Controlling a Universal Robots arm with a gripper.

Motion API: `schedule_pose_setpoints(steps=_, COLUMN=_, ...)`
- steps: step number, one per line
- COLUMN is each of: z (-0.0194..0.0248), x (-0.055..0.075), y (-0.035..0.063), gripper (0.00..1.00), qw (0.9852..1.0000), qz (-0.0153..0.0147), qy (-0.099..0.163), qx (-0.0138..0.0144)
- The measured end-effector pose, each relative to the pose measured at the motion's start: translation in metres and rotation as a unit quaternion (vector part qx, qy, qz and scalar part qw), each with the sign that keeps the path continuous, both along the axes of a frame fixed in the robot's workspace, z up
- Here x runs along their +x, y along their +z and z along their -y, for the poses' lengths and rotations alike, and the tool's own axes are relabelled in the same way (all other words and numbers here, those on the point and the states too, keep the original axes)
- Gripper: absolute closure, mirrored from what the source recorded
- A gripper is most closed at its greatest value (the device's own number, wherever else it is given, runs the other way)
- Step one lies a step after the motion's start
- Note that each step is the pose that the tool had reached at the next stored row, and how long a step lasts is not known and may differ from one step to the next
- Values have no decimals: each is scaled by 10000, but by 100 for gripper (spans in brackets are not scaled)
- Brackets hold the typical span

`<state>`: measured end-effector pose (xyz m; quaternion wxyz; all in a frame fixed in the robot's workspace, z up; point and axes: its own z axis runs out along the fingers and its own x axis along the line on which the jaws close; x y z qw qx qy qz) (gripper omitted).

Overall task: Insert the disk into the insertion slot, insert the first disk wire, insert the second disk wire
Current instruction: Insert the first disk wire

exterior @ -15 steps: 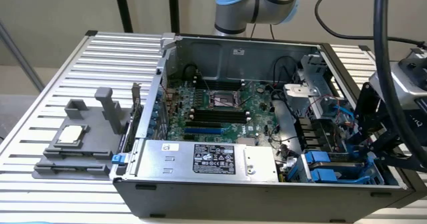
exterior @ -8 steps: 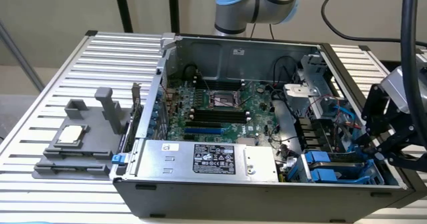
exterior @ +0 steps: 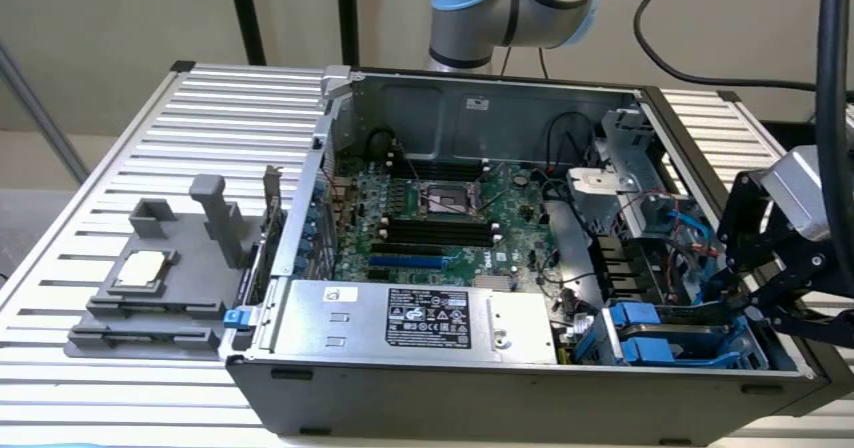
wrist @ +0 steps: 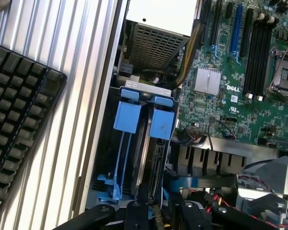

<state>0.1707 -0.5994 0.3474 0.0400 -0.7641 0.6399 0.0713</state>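
The open computer case (exterior: pixel 534 388) lies on a slatted metal table. At its corner on the exterior view's right sits the insertion slot (exterior: pixel 638 340), a grey drive cage with bright blue tabs (wrist: pixel 162 122). The disk (wrist: pixel 155 165) stands edge-on inside that cage, under one of the blue tabs, with its connector edge facing the camera. My gripper (wrist: pixel 151 214) reaches in from the case's right side (exterior: pixel 738 306). Its black fingers (wrist: pixel 134 213) sit on either side of the disk's near end, not yet shut on it.
A second blue carrier (wrist: pixel 127 115) with thin rails sits beside the disk. The silver power-supply box (exterior: pixel 414 318), green board (exterior: pixel 447 218) and loose cables (exterior: pixel 667 223) fill the case. A black keyboard (wrist: pixel 14 120) lies outside it, and a grey fixture (exterior: pixel 154 278) stands on the table's left.
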Motion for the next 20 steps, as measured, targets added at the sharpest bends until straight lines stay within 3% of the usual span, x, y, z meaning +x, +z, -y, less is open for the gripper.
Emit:
schedule_pose_setpoints(steps=14, z=0, x=62, y=-62, gripper=69, qw=9994, qz=0, qy=310, qx=141)
schedule_pose_setpoints(steps=16, z=0, x=65, y=-63, gripper=71, qw=9993, qz=0, qy=336, qx=152)
schedule_pose_setpoints(steps=18, z=0, x=66, y=-64, gripper=83, qw=9993, qz=1, qy=344, qx=164)
schedule_pose_setpoints(steps=20, z=0, x=65, y=-64, gripper=83, qw=9993, qz=1, qy=346, qx=167)
